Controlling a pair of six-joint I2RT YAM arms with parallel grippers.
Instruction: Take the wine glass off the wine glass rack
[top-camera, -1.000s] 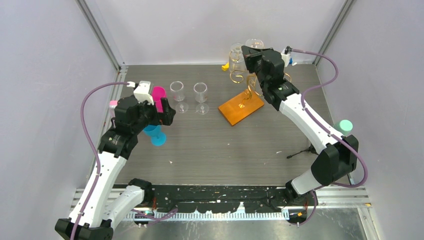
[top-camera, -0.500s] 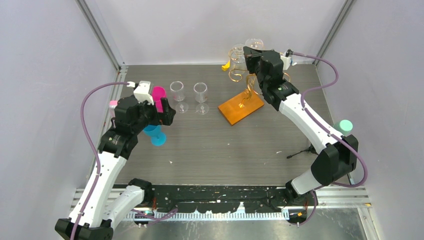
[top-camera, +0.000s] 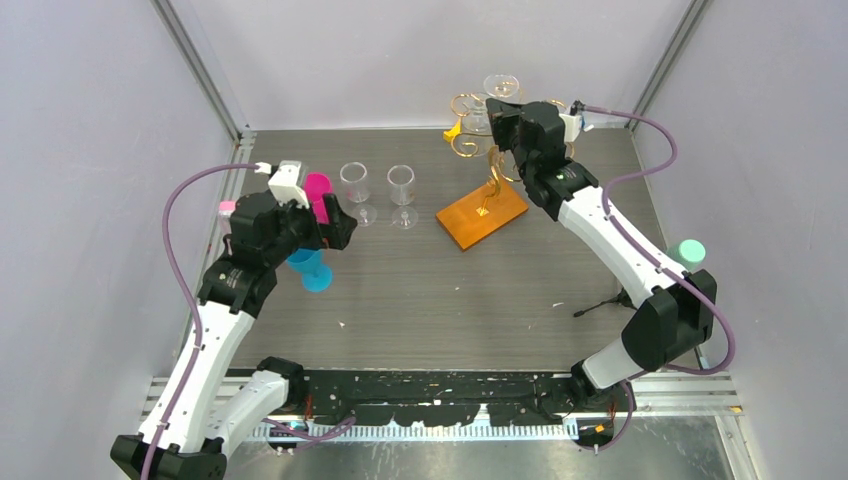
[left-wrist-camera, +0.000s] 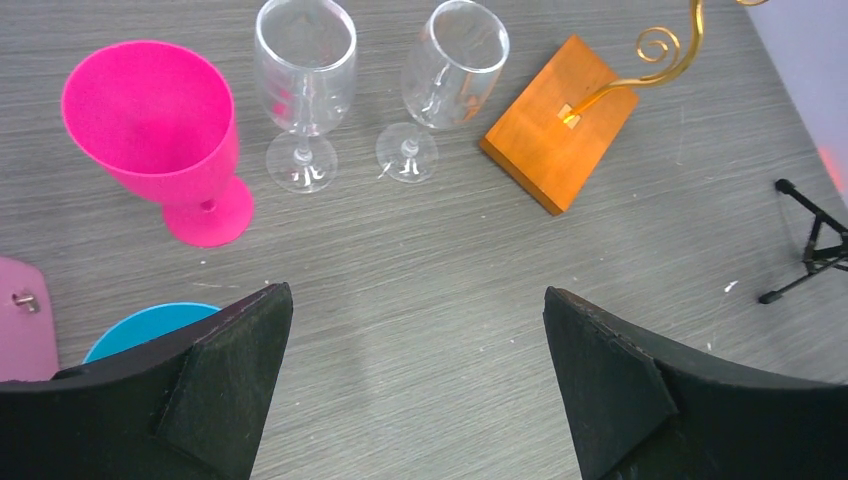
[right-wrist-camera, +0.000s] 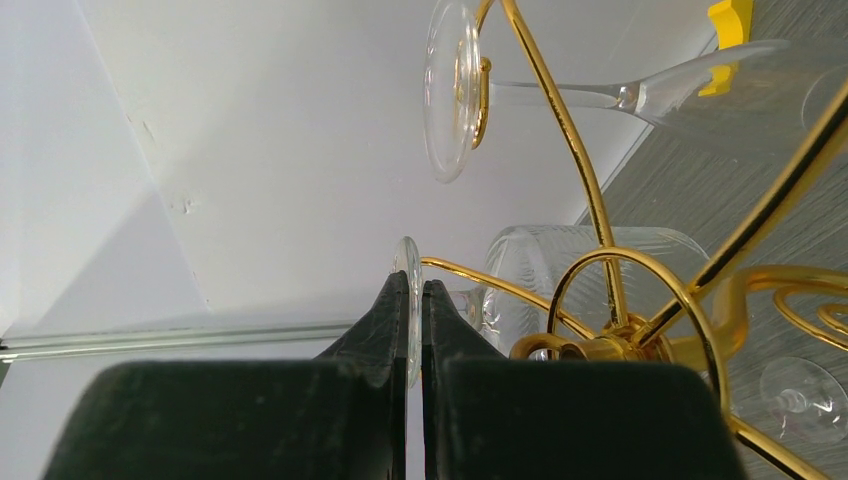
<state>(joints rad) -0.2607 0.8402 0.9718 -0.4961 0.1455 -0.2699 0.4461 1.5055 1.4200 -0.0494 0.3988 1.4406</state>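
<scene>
The wine glass rack (top-camera: 488, 165) is thin gold wire with scroll arms on an orange base (top-camera: 482, 218), at the back right of the table. Its gold hub (right-wrist-camera: 610, 345) fills the right wrist view. A clear wine glass (right-wrist-camera: 590, 265) hangs upside down on one arm. My right gripper (right-wrist-camera: 415, 285) is shut on the thin foot disc (right-wrist-camera: 406, 255) of that glass, up at the rack's top (top-camera: 497, 112). A second hanging glass (right-wrist-camera: 450, 90) shows its foot further up. My left gripper (left-wrist-camera: 415, 330) stands wide open over bare table, holding nothing.
A pink goblet (left-wrist-camera: 150, 120) and two clear glasses (left-wrist-camera: 305, 60) (left-wrist-camera: 455, 60) stand upright left of the rack, with a blue cup (top-camera: 312, 270) under my left wrist. A small black tripod (top-camera: 605, 300) lies at the right. A yellow piece (top-camera: 452, 131) sits near the back wall.
My right gripper has barely moved with the glass foot pinched, and the rack's scroll arms and hanging glasses have swung left and up. The left arm has barely moved.
</scene>
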